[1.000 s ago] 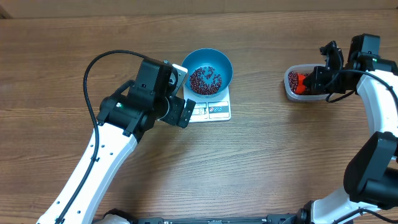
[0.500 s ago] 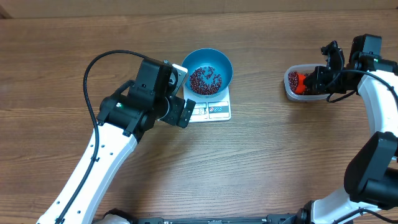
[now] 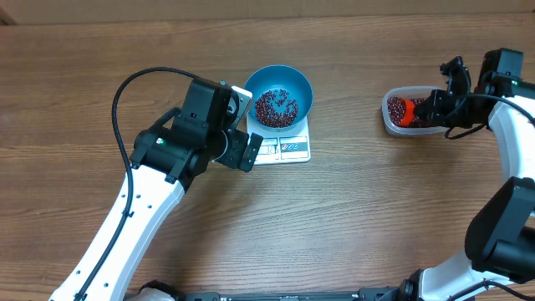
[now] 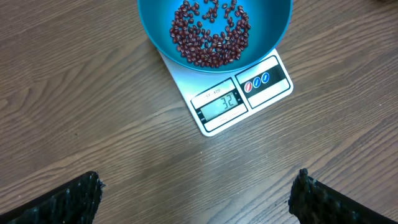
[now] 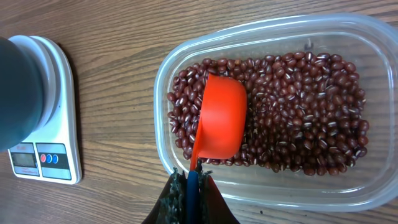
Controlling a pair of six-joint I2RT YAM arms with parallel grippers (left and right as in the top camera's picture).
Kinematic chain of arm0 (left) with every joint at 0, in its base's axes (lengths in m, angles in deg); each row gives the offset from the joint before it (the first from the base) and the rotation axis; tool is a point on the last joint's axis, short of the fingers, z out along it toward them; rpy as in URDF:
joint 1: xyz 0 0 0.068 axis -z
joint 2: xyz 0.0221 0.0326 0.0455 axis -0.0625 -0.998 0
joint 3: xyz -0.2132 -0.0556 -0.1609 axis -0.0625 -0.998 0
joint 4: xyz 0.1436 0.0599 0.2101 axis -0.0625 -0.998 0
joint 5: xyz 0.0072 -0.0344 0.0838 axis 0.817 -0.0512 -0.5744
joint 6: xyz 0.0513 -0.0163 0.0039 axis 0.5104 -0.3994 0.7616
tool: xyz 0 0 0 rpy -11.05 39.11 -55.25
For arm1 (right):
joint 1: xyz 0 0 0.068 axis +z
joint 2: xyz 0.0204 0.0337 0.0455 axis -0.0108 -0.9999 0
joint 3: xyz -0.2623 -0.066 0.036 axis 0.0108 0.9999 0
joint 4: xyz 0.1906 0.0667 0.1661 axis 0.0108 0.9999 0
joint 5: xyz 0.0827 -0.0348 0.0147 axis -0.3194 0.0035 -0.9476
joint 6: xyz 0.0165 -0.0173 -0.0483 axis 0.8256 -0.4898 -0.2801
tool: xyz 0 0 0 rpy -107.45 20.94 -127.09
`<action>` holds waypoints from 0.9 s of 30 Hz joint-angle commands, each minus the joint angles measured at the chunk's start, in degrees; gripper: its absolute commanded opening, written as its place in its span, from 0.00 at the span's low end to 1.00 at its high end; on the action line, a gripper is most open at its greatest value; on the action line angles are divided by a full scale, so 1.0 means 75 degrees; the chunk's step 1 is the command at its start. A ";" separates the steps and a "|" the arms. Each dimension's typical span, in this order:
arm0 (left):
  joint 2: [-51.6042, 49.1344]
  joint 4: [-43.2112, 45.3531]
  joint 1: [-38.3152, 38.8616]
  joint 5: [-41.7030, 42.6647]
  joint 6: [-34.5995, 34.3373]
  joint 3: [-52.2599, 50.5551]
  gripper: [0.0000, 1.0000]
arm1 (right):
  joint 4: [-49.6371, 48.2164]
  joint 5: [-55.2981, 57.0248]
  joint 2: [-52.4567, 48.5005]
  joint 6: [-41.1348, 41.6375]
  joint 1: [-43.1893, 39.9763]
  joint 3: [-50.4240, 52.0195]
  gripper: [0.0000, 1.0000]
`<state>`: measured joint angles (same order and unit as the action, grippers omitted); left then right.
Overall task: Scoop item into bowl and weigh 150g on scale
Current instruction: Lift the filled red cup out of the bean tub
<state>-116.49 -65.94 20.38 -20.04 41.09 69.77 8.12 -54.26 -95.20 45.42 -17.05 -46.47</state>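
The blue bowl (image 3: 304,99) stands on the white scale (image 3: 288,149) with a loose layer of red-brown beans (image 3: 276,106) in it. In the left wrist view the scale (image 4: 239,99) shows 32 below the bowl (image 4: 152,25) and its beans (image 4: 211,34). My left gripper (image 3: 247,124) hovers just left of the scale, open and empty (image 4: 198,179). My right gripper (image 5: 191,180) is shut on the blue handle of an orange scoop (image 5: 221,118). The scoop's cup lies rounded side up on the beans (image 5: 298,112) in the tub's left part.
A clear plastic tub (image 5: 261,186) full of beans sits at the right of the table (image 3: 393,125), well apart from the scale. In the right wrist view the scale (image 5: 53,93) and the blurred bowl (image 5: 18,93) are at the left edge. The rest is bare wood.
The right wrist has drawn a little to the right, with the scoop still in the tub. The left arm, bowl and scale have not moved.
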 commanded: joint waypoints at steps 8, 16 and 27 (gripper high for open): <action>-0.0061 0.0012 0.0020 -0.0029 0.0146 0.0105 0.99 | -0.0134 -0.0533 0.0015 0.0061 -0.0064 0.0052 0.04; -0.0061 0.0012 0.0020 -0.0029 0.0146 0.0102 0.99 | -0.0245 -0.0822 0.0015 0.0408 -0.0178 0.0052 0.03; -0.0061 0.0012 0.0020 -0.0029 0.0146 0.0102 1.00 | -0.0184 -0.0819 0.0015 0.0565 -0.0481 0.0052 0.04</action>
<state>-116.49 -65.94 20.38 -20.06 41.09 69.77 6.72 -58.87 -95.20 48.85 -19.61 -46.40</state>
